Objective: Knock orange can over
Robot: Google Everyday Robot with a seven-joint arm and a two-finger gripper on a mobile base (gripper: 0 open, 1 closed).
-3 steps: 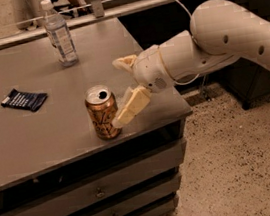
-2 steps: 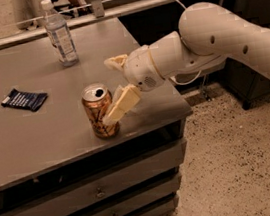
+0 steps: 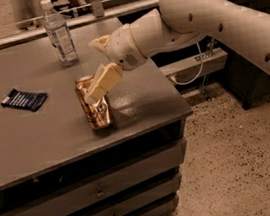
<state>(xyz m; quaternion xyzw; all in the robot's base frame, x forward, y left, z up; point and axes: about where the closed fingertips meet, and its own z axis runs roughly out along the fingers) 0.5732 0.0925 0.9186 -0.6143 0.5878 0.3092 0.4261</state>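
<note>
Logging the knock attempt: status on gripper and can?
Gripper open, one finger against top of orange can. Can not yet down, near table front edge. Bottle and dark packet apart, nothing blocking.

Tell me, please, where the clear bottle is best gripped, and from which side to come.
Probably the labelled middle of the clear bottle, approached level from the picture's right. It stands upright, and its round body is wider than the capped neck, so the sides offer two opposite faces. The gripper is open, nearer the camera than the bottle, with one finger against the orange can.
</note>
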